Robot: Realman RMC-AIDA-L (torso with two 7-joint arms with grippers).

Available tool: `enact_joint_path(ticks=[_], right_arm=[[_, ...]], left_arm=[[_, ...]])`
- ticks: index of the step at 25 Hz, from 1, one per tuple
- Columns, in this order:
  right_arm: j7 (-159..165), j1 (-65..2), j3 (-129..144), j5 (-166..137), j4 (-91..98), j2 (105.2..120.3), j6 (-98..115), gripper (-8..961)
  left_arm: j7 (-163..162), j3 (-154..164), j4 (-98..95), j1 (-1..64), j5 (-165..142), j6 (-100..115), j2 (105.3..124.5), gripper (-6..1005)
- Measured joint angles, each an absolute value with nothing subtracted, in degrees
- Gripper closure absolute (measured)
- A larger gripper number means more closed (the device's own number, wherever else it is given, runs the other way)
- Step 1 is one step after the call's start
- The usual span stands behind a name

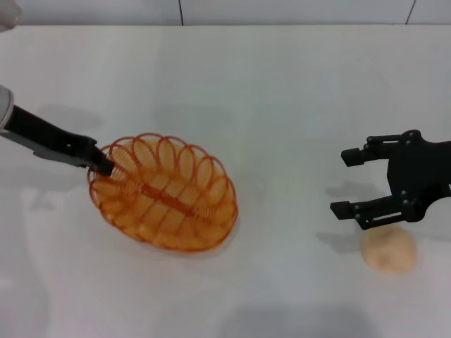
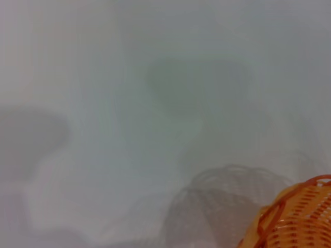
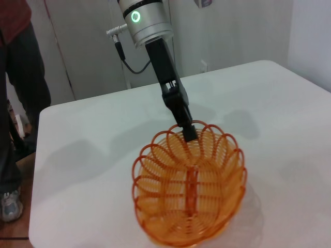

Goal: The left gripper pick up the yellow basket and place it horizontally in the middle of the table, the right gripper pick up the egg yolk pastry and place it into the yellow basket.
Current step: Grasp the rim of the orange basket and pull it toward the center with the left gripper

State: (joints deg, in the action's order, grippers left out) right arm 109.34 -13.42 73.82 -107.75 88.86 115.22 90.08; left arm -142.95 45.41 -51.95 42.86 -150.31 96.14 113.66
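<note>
On the white flat table there is one oval orange-yellow wire basket; one small round pale beige pastry; two black two-fingered grippers, left and right

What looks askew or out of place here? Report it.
The yellow basket lies slanted on the table, not horizontal, left of the middle, the left pincer shut on its rim. The egg yolk pastry sits outside it, beside the open right pincer. Nothing spilled or damaged.
</note>
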Motion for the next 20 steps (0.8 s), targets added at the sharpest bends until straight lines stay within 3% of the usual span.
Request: enact_joint_path(ticks=[20], right_arm=[[109.4,-13.5,73.8,-106.5,89.6,115.13,91.2,112]], left_arm=[[-158.3,43.5,-49.4,42.2,-142.4,90.2,114.47,917]])
